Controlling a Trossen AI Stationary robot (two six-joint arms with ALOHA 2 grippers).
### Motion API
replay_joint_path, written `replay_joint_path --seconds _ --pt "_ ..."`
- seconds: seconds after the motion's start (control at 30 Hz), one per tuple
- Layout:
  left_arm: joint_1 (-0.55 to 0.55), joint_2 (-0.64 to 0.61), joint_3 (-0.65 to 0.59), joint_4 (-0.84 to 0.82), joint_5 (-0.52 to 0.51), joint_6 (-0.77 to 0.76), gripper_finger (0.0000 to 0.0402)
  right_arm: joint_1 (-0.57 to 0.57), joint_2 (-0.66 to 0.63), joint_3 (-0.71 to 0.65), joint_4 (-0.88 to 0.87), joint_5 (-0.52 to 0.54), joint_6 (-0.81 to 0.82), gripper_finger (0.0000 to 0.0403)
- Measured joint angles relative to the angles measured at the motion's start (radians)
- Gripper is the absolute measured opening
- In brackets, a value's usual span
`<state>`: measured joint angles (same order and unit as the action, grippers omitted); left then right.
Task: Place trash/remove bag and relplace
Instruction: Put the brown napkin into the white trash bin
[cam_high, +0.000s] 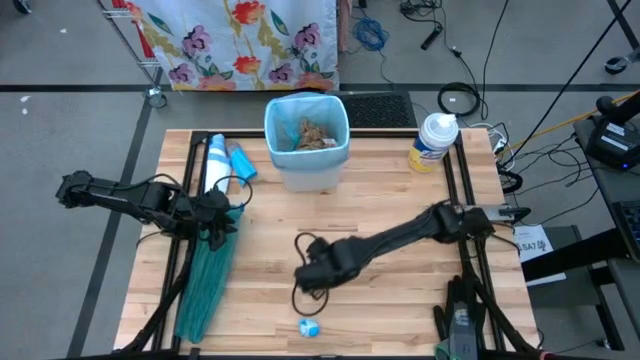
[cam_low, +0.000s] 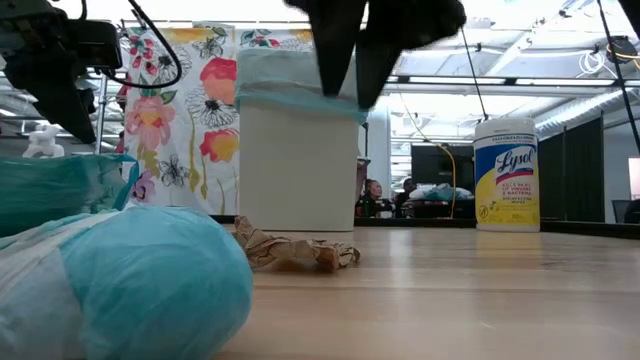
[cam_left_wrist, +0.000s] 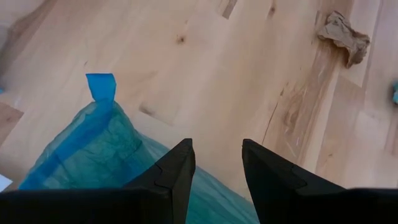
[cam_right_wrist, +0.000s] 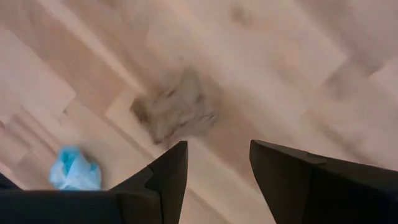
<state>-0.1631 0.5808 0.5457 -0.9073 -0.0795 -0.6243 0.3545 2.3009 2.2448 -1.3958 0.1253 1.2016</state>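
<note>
**Over the table's middle, the right gripper hangs above a brown scrap**

Above the centre of the wooden table, the right gripper points down with its fingers spread apart and nothing between them. Just ahead of its tips lies a crumpled brown paper scrap, resting on the boards and not touched; the low view shows the same scrap flat on the table in front of the bin. A small blue wrapper sits near the front edge, apart from the scrap.

At the table's left side, the left gripper hovers over the teal-green bag, which lies stretched along that edge. Its fingers stand parted and grasp nothing, with the bag's plastic directly beneath them.

Toward the far edge stands the white bin, lined with the pale-blue bag folded over its rim. Brown paper trash lies inside it. A blue and white roll lies left of the bin, and a Lysol wipes canister stands upright to its right.
</note>
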Motion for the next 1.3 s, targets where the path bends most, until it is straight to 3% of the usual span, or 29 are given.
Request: replay_joint_path --seconds 0.27,0.57,0.67,0.77,0.83,1.1,1.3 --pt "0.000 0.000 0.000 0.000 0.035 -0.025 0.0138 0.023 0.128 0.000 0.179 -0.025 0.070 0.0164" --pt "0.000 -0.010 0.000 -0.032 0.077 -0.043 0.0138 0.015 0.229 0.001 0.210 -0.021 0.048 0.0159" --pt "-0.001 -0.022 0.000 -0.032 0.087 -0.052 0.0138 0.009 0.239 0.004 0.203 -0.024 0.039 0.0115" --pt "-0.001 -0.036 0.000 -0.031 0.088 -0.052 0.0138 0.000 0.238 0.004 0.188 -0.021 -0.007 0.0034" --pt "-0.001 -0.044 0.000 -0.031 0.088 -0.053 0.0138 -0.005 0.228 0.002 0.151 -0.005 -0.036 0.0012" --pt "-0.001 -0.067 0.000 -0.030 0.089 -0.077 0.0138 -0.033 0.075 0.000 -0.137 0.094 -0.039 0.0003" --pt "-0.001 -0.067 0.000 -0.027 0.089 -0.084 0.0138 -0.055 -0.102 0.001 -0.177 0.233 -0.029 0.0001"
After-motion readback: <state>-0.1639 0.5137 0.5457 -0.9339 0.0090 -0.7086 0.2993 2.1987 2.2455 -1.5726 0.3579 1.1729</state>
